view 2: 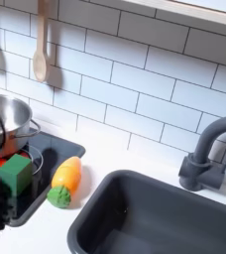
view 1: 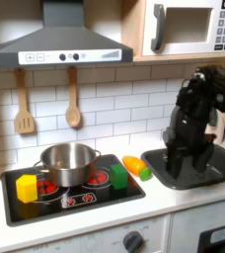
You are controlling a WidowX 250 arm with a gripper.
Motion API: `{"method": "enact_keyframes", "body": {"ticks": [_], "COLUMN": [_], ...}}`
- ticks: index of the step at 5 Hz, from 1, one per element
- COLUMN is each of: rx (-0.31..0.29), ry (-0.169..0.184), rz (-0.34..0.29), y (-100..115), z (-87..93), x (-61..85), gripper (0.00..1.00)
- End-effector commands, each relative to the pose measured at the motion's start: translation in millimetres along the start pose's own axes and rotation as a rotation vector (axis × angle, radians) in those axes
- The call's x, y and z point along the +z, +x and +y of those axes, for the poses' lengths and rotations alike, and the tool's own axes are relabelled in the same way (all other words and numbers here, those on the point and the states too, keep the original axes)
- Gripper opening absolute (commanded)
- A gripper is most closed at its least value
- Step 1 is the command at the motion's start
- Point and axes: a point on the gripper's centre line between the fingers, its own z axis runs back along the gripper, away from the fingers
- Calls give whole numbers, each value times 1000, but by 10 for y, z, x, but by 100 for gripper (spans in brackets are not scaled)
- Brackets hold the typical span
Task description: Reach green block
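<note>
The reach looks like it has hardly begun. The gripper (view 1: 187, 163) hangs over the sink (view 1: 223, 170), and its fingers are spread. The green block (view 1: 118, 176) sits on the stove's (view 1: 80, 203) front corner, just beside the steel pot (view 1: 67, 163). Next the arm should swing across, over the orange carrot toy (view 1: 135, 166) lying between. A yellow block (view 1: 26, 188) sits well apart.

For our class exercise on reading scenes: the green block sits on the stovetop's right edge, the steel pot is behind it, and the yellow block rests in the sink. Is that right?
One detail is wrong. The yellow block is not in the sink; the first exterior view shows it on the stovetop, at the first exterior view's left. The rest holds: the green block sits at the stovetop's right edge with the steel pot behind it.
</note>
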Motion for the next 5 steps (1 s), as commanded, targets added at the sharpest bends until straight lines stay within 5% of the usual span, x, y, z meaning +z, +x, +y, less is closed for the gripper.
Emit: {"method": "enact_keyframes", "body": {"ticks": [1,5], "rx": [37,50], "ry": [16,35], "rz": [-20,-36], "y": [359,909], "z": [152,371], "x": [-17,-184], "gripper": [100,100]}}
